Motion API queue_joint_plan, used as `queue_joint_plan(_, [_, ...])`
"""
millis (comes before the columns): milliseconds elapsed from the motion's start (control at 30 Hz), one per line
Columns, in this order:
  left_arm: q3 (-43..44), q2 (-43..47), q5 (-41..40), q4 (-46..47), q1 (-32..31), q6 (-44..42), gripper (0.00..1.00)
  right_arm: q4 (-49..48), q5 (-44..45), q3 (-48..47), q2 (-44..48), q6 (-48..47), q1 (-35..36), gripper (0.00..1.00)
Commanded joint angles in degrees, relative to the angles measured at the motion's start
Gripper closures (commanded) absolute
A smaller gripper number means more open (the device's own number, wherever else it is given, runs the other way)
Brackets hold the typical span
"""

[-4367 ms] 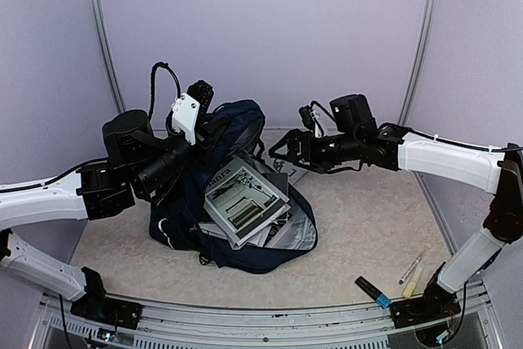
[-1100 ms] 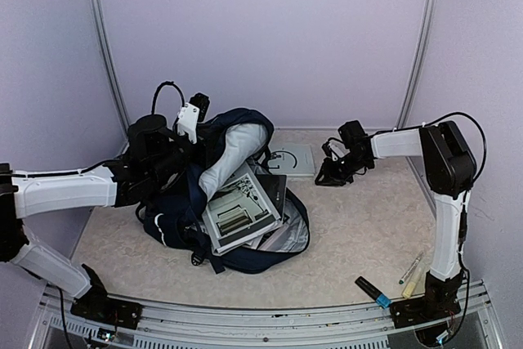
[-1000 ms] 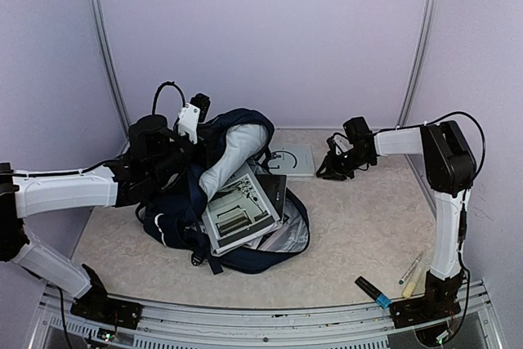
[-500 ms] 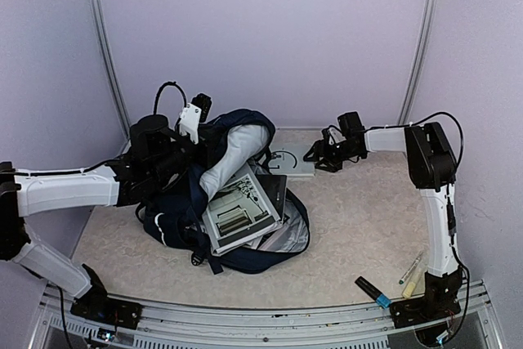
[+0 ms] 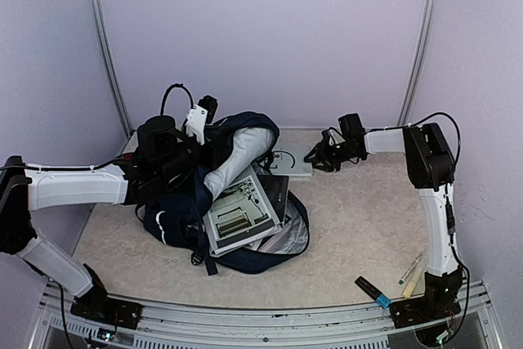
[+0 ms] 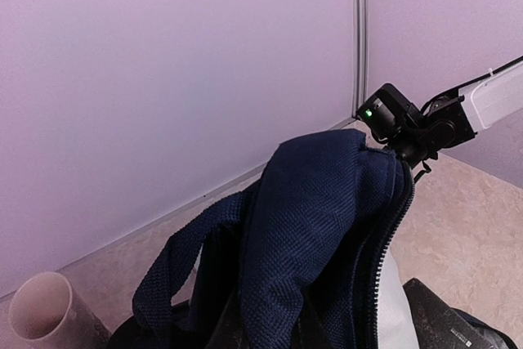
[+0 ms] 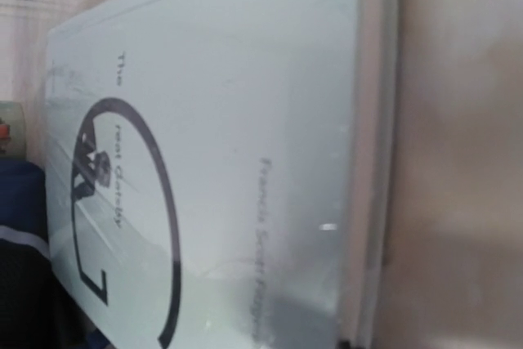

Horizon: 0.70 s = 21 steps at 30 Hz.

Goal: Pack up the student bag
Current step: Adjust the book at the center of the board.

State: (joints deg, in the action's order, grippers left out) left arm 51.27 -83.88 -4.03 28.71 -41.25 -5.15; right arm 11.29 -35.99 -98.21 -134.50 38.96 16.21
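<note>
1. On the left half of the table (image 5: 368,210) the student bag (image 5: 176,218) lies slumped and unzipped, with its mouth turned to the right and its light grey lining showing
2. A grey photo booklet (image 5: 241,208) sticks out of that mouth at a tilt, and a dark flat cover (image 5: 279,192) sits just behind its right side
3. My left gripper (image 5: 214,123) is at the raised top edge of the bag, well above the tabletop; its fingers are buried in the navy fabric, so I cannot tell whether they are spread or pinching
4. From my left wrist, navy weave fills the lower part of the view, with a zip (image 6: 384,226) running down the right edge of the fold and a handle loop (image 6: 176,275) hanging on the left
5. A pale tube (image 6: 41,316) stands in the bottom left corner of that view, close to the wall
6. My right arm is extended towards the back of the table, and my right gripper (image 5: 314,157) is at the right edge of a pale book (image 5: 290,159) that lies flat just behind the bag
7. From my right wrist the book's cover fills nearly the whole frame, showing a black ring (image 7: 155,226) and small lettering; no fingers show there, and from above they are only a dark shape, but that gripper's jaws are partly open and closing
8. At the bottom left of that wrist view, the navy bag with a white stripe lies against the book's far edge
9. Near the base of my right arm a black marker (image 5: 373,292) with a blue cap lies on the table, with two pale pens (image 5: 411,269) just beside it
</note>
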Motion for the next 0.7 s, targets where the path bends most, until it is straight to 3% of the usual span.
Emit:
queue_joint_plan(0, [-0.3, -2.1, -1.1, -2.5, 1.4, 0.1, 1.0, -4.9, -4.6, 1.7, -2.0, 3.1, 0.3, 0.64])
queue_joint_plan(300, [-0.8, -2.7, 0.8, -2.6, 1.4, 0.7, 1.0, -8.6, -6.9, 6.5, -1.1, 4.0, 0.3, 1.0])
queue_joint_plan(667, [-3.8, 3.1, 0.4, -3.3, 1.1, 1.5, 1.0, -17.8, -8.7, 22.6, 8.1, 5.2, -0.9, 1.0])
